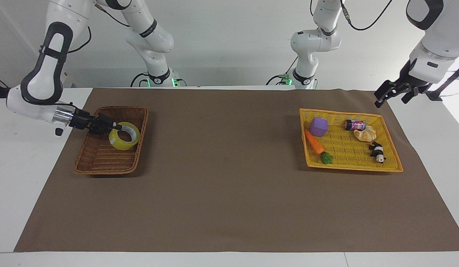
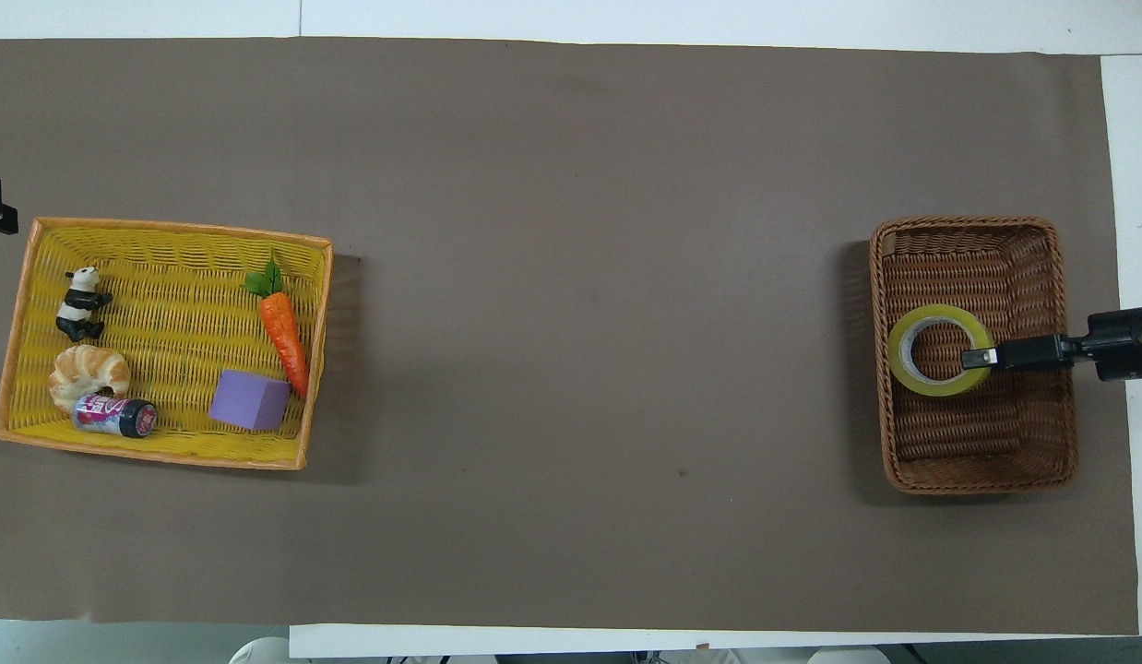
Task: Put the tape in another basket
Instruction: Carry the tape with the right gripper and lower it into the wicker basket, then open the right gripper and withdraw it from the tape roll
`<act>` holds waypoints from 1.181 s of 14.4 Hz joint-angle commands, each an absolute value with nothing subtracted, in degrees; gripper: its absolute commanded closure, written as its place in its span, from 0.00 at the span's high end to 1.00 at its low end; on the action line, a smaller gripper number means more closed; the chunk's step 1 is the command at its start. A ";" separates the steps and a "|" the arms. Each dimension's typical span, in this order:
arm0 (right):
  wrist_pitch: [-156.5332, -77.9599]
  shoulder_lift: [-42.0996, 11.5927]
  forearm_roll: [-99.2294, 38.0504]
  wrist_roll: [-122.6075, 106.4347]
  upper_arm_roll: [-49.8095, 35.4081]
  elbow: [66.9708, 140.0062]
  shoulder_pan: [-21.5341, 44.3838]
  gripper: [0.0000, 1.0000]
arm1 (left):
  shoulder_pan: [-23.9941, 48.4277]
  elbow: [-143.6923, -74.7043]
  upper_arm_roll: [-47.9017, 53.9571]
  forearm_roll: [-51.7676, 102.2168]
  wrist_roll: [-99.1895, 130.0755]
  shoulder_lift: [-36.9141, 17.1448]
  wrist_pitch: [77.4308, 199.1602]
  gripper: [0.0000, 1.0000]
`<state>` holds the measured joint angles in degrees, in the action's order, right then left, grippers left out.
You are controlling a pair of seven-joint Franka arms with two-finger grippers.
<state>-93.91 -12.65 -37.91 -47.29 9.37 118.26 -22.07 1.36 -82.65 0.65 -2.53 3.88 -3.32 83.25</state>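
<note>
Now right tool clamped on wall of packing tape roll, low inside brown wicker basket. Left tool spread apart, waiting beside yellow tray. Probably light, stiff, slippery; best gripped through core.

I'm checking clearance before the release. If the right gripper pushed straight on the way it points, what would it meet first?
Probably the brown basket, at its wall toward the table's middle. The right gripper, shut on the tape, points slantwise down across the basket toward that wall; the roll it carries would likely touch first. Height over the rim is unclear.
</note>
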 commanded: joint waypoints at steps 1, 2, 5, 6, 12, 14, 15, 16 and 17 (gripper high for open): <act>-94.83 -11.25 -35.78 -49.30 8.79 119.36 -23.64 0.00 | 2.02 -78.66 0.26 -4.13 2.73 -5.09 79.89 1.00; -95.44 -11.25 -35.34 -49.39 8.70 119.36 -23.73 0.00 | 2.02 -78.40 0.26 -4.22 2.72 -5.18 79.20 1.00; -96.41 -11.25 -34.89 -49.39 8.70 119.79 -23.73 0.12 | 2.90 -77.00 0.26 -4.31 2.72 -5.80 76.12 1.00; -96.42 -11.25 -34.20 -49.39 8.70 119.62 -23.73 0.26 | 2.99 -76.91 0.26 -4.31 2.72 -5.89 75.59 1.00; -96.50 -10.29 -31.48 -48.96 8.61 113.75 -22.50 1.00 | 3.16 -71.65 0.26 -4.31 2.72 -8.35 70.32 1.00; -96.42 -8.97 -25.87 -48.69 8.35 109.62 -20.84 1.00 | 3.25 -71.37 0.26 -4.31 2.72 -8.09 69.61 1.00; -96.50 -8.27 -22.62 -48.69 8.35 107.42 -19.79 1.00 | 3.25 -71.37 0.18 -4.31 2.81 -7.74 69.52 1.00; -96.42 -7.04 -19.80 -48.60 8.18 105.75 -18.56 1.00 | 3.25 -71.54 0.26 -4.48 2.90 -7.13 69.61 1.00; -96.42 -5.81 -17.77 -48.17 8.09 104.95 -17.15 1.00 | 3.25 -71.80 0.35 -4.48 2.99 -5.20 70.13 1.00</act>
<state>-96.59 -8.16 -22.18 -48.54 8.63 106.96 -19.12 2.51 -73.24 0.73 -3.18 3.37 -6.76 71.48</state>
